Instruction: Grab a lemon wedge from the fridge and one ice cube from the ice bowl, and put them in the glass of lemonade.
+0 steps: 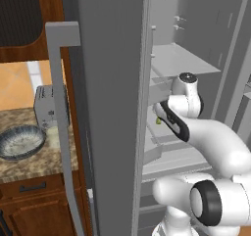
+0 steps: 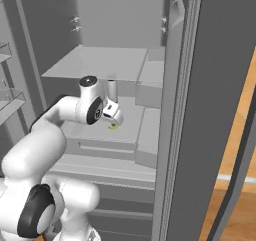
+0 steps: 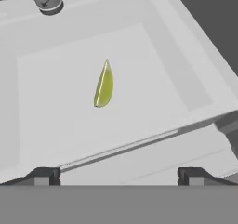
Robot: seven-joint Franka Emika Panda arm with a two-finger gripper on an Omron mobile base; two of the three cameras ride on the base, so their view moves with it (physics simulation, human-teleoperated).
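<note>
Gripper (image 3: 118, 174) wide above lemon wedge (image 3: 103, 85) (hand view)

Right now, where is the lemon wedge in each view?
Left base view: lemon wedge just left of the wrist, mostly hidden.
Right base view: on the fridge shelf, under the hand.
Hand view: centre, above the open jaws.
Shared landmark: the shelf.

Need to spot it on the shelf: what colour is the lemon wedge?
Pale yellow-green; the lemon wedge shows best in the hand view, lying on the grey fridge shelf.
</note>
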